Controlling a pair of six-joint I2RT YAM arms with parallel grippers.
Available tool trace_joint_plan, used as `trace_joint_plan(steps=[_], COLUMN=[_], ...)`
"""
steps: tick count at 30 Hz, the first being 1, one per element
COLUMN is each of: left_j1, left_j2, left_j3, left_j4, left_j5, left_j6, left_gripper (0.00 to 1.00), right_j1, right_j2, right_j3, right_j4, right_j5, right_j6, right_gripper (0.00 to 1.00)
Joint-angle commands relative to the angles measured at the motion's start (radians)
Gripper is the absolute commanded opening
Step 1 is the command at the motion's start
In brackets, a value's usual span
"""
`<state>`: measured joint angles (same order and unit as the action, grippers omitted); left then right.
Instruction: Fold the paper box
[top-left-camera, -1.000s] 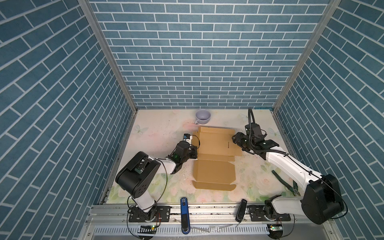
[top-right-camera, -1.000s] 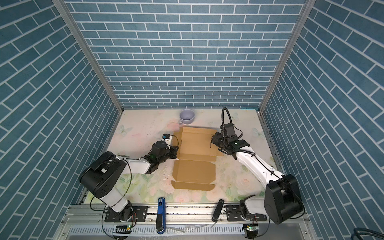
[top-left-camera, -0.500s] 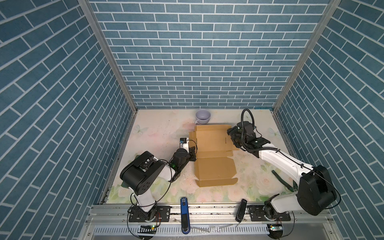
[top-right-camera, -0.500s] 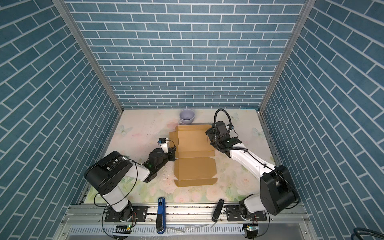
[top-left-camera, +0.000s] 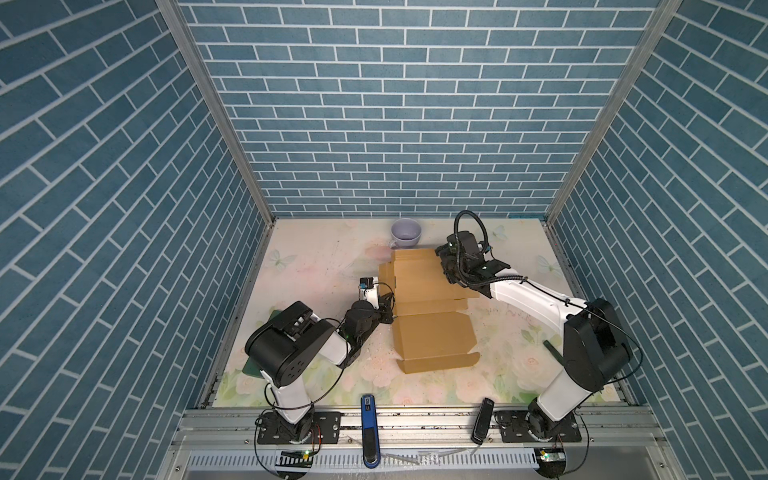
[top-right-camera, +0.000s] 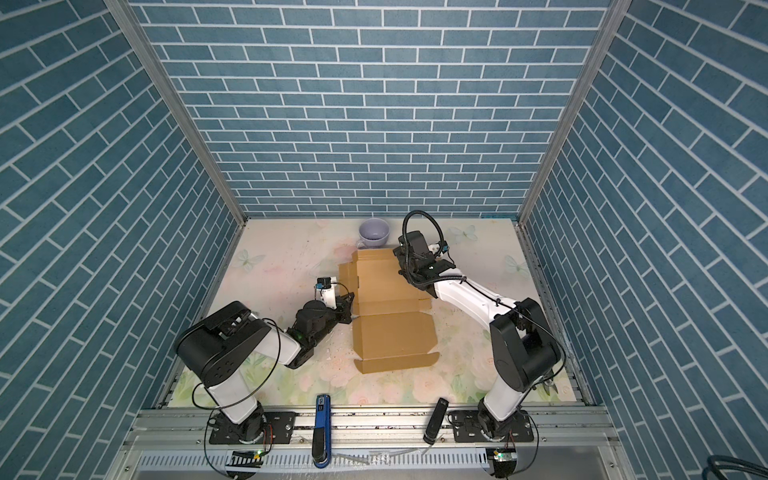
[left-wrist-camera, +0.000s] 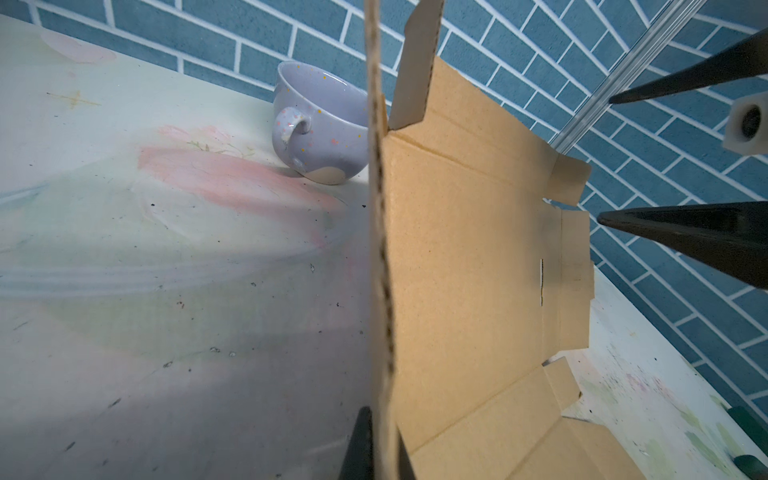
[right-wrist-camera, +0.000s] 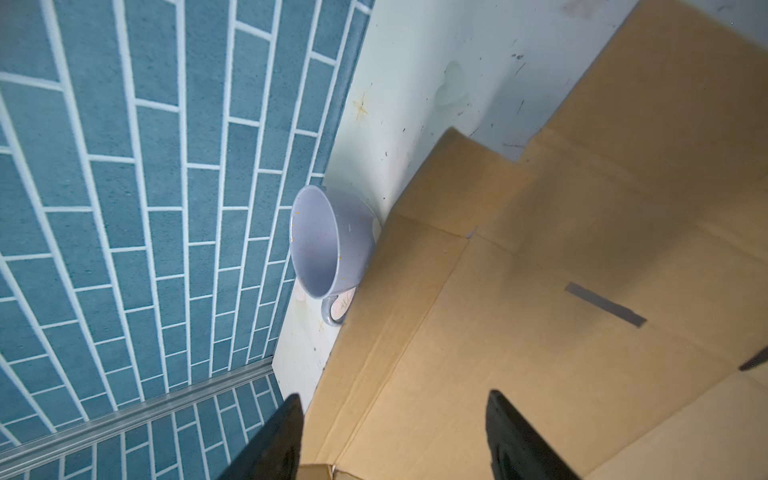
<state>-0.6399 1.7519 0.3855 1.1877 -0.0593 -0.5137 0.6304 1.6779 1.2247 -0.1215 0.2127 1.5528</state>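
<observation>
Brown cardboard, the paper box, is lying open on the desk, long axis running near to far. Left jaws are pinching its raised left flap; right jaws are hanging open over the far right corner, nearer that unfolded side.

No word, number or brand can be read in any view. The paper box is plain brown cardboard, without print on the sides that show. The blue device on the front rail carries a small pale marking near its far end, seen in both top views, but it is too small to read.
</observation>
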Motion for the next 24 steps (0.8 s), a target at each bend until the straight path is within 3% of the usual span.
trace_joint_plan(steps=[1,24], left_j1=[-0.006,-0.009], left_j2=[0.034,0.098], left_j3=[-0.015,-0.029], left_j4=[0.072,0.217], left_j5=[0.020,0.032], left_j6=[0.013,0.035], left_gripper=[0.00,0.00], right_j1=[0.005,0.003], right_j2=[0.029,0.142], right_j3=[0.063,0.105], right_j4=[0.019,0.085], right_j5=[0.028,0.007], right_j6=[0.081,0.208], right_gripper=[0.69,0.68])
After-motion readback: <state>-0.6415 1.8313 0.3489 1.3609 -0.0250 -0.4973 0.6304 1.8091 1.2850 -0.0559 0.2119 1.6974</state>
